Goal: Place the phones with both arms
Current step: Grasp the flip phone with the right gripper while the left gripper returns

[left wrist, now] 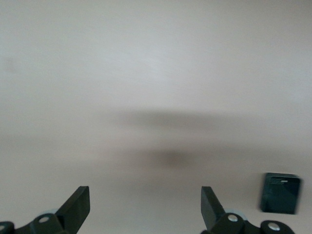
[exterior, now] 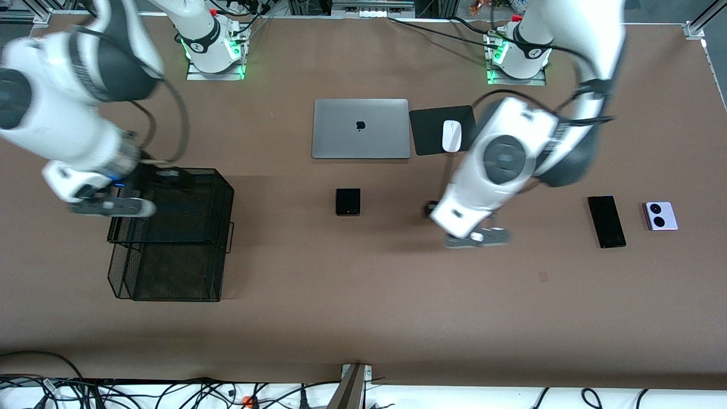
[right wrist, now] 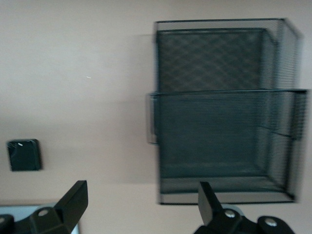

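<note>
Jaws open on both, nothing held. Left gripper (left wrist: 145, 207) hangs over bare table (exterior: 363, 318), between the black phone (exterior: 347, 201) and the slab phone (exterior: 606, 221). Right gripper (right wrist: 141, 204) is over the mesh tray (exterior: 170, 233) at the right arm's end. Lavender phone (exterior: 660, 216) lies just beside the slab, toward the left arm's end. Laptop (exterior: 360, 129) and mouse (exterior: 451, 136) sit farther from the camera than the phones.

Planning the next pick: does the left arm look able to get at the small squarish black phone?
Probably yes: the left hand is open over bare table beside the small squarish black phone, with nothing between them.
</note>
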